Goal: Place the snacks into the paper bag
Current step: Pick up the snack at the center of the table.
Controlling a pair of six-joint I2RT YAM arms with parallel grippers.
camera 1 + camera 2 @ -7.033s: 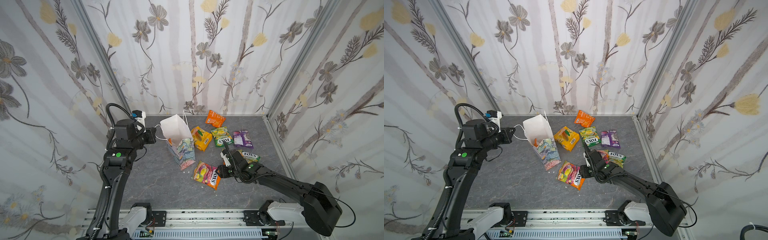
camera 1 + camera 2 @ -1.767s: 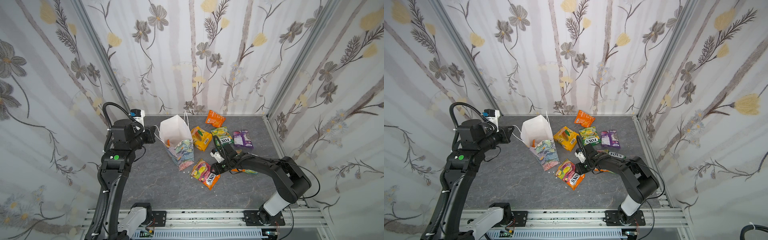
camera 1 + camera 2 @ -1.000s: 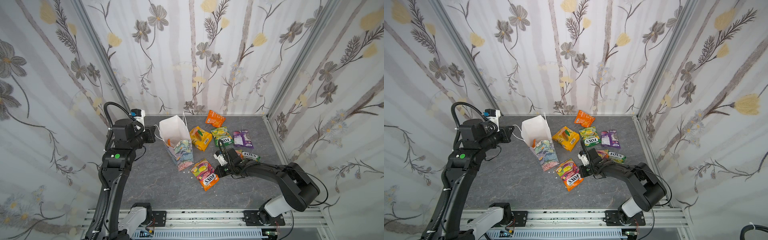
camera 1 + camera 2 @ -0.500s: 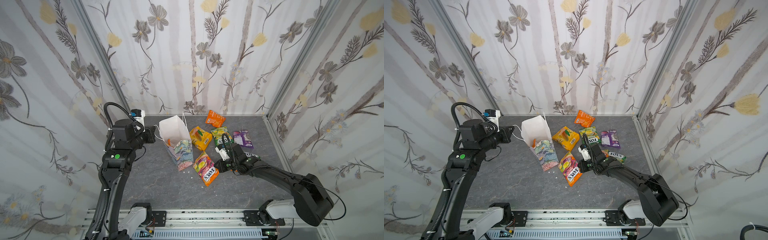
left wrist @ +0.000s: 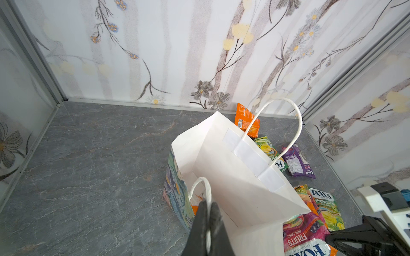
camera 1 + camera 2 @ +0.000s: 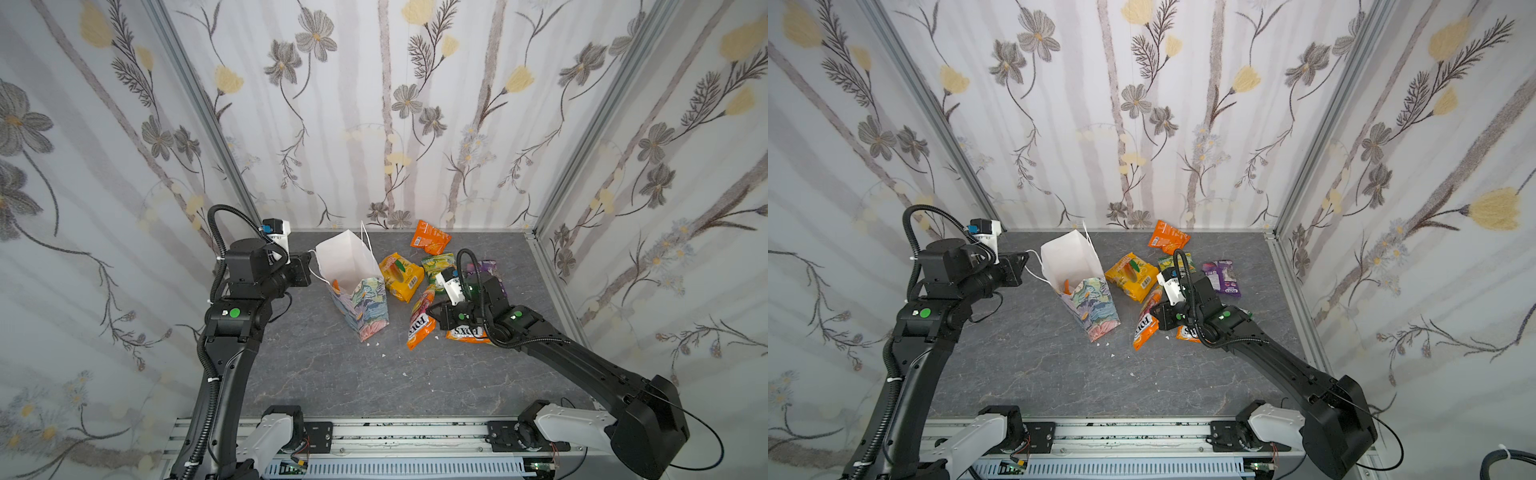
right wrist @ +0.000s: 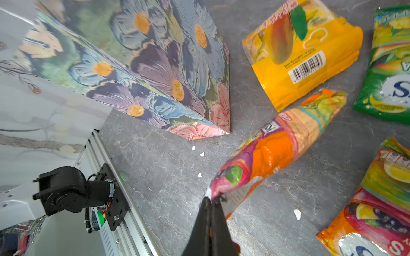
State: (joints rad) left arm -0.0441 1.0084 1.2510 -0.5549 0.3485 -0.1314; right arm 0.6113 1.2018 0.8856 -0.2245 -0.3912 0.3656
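Pinching the bag's left cord handle (image 5: 200, 182) in fully closed jaws, the left gripper (image 5: 207, 221) is holding the floral paper bag (image 6: 353, 266) open-mouthed, while the right gripper (image 7: 210, 206), clamped on one edge of the pink-orange FOX'S fruit candy packet (image 7: 273, 153), is holding it just right of the bag, seemingly for loading, with other snacks (image 6: 430, 237) lying to the right of the bag on the grey table (image 6: 332, 374).

green packet (image 5: 326, 206), lower right of left wrist view: "FOX'S", "SPRINGTIDE" | pink packet (image 5: 299, 232) just beside it: "FRUITS OVAL CANDY", "FOX'S" | yellow packet (image 7: 306, 55), upper right of right wrist view: barcode, digits unreadable
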